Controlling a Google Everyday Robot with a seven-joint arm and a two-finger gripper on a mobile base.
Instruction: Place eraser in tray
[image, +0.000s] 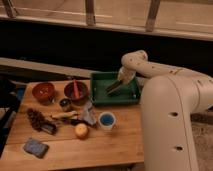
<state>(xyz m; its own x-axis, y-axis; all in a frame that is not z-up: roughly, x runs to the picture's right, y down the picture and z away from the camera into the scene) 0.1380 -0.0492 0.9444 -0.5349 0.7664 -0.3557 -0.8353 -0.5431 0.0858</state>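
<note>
The green tray (131, 95) stands at the back right of the wooden table. My gripper (113, 87) reaches down from the white arm over the middle of the tray, well above its floor. A short dark shape lies at the gripper's tip, and I cannot tell whether it is the eraser or part of the gripper. No separate eraser shows elsewhere on the table.
Two reddish-brown bowls (44, 92) (76, 90) stand left of the tray. In front are a blue cup (106, 120), an orange fruit (81, 131), a small tin (65, 104), a pine cone (36, 119) and a blue-grey pad (36, 147). My white body (170, 130) fills the right side.
</note>
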